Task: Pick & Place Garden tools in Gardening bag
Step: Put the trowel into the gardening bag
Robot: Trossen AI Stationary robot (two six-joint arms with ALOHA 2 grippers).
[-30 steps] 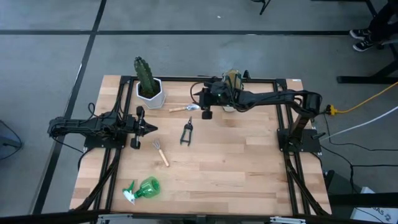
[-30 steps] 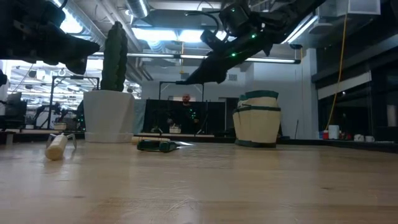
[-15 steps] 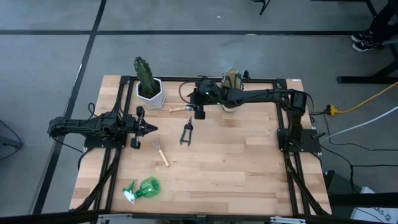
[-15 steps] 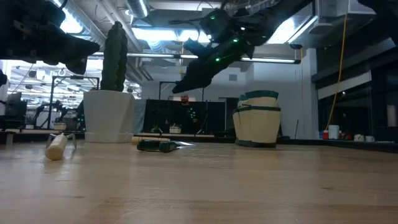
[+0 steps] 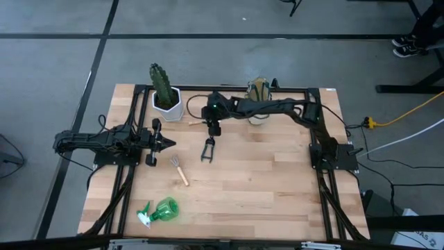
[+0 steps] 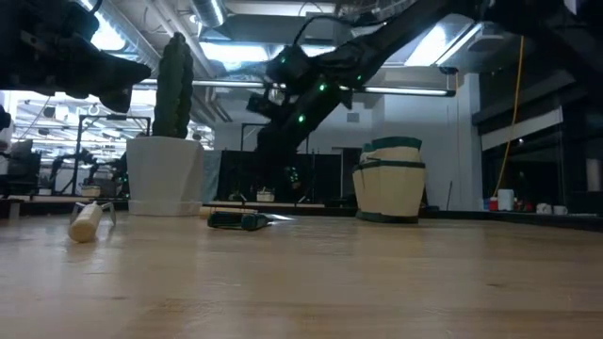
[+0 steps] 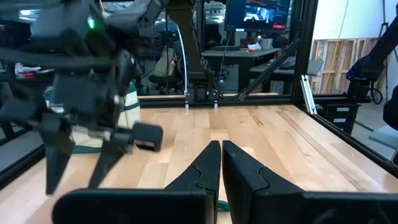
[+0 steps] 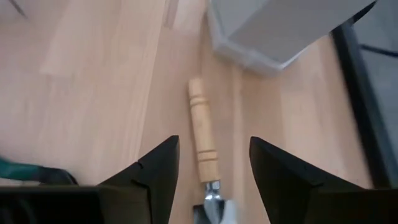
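My right gripper (image 8: 213, 142) hangs open above the trowel (image 8: 203, 149), slanting down toward the white cactus pot (image 8: 280, 31). The trowel lies flat on the table, its wooden handle showing between my fingers without touching them. In the high view this gripper (image 5: 210, 122) is at the far middle of the table. The black pruners (image 5: 208, 149), the rake (image 5: 180, 171) and the green spray bottle (image 5: 159, 210) lie on the table. The gardening bag (image 5: 259, 87) stands at the far edge, partly under my right arm. My left gripper (image 7: 221, 163) is shut and level at the table's left.
The cactus in its white hexagonal pot (image 5: 167, 101) stands at the far left, just beyond the trowel. A black frame (image 5: 291, 89) runs around the table's edges. Bare wood (image 5: 270, 187) spreads over the table's right and near parts.
My right gripper has gone toward the table's left edge and down, away from the bag, and has tipped more steeply downward. It now hangs over the trowel beside the pot. The tools and the bag have kept their places.
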